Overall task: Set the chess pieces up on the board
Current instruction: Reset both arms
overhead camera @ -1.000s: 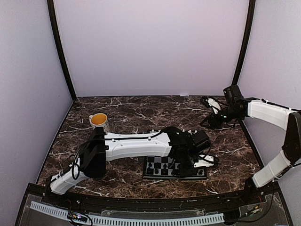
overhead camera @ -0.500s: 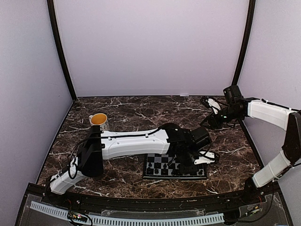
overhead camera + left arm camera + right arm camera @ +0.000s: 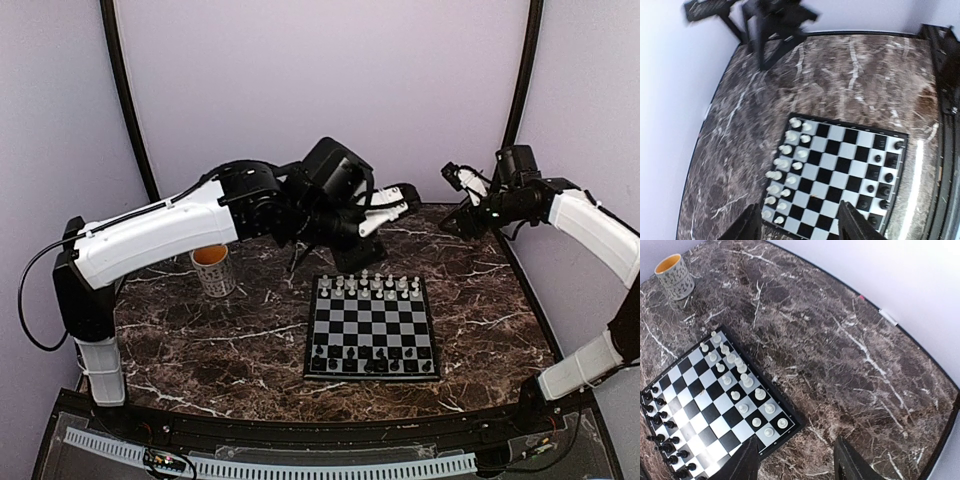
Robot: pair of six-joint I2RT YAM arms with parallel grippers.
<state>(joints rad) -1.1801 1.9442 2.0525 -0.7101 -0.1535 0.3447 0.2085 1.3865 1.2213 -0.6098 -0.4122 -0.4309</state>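
Observation:
The board (image 3: 371, 326) lies flat at the table's centre right. White chess pieces (image 3: 370, 286) fill its two far rows and black chess pieces (image 3: 372, 364) stand along its near rows. My left gripper (image 3: 392, 203) hangs high above the table behind the board, open and empty. In the left wrist view its fingertips (image 3: 854, 226) frame the board (image 3: 841, 165) far below. My right gripper (image 3: 463, 183) is raised at the back right, open and empty. The right wrist view shows the board (image 3: 705, 400) with the white pieces (image 3: 735, 375) and the black pieces (image 3: 660, 426).
A patterned mug (image 3: 213, 268) with an orange inside stands left of the board; it also shows in the right wrist view (image 3: 675, 276). Purple walls enclose the dark marbled table (image 3: 250, 340). The right arm (image 3: 775, 20) appears blurred in the left wrist view.
My left arm has lifted off the board and swung up and back, uncovering the whole board. My right gripper has risen slightly at the back right.

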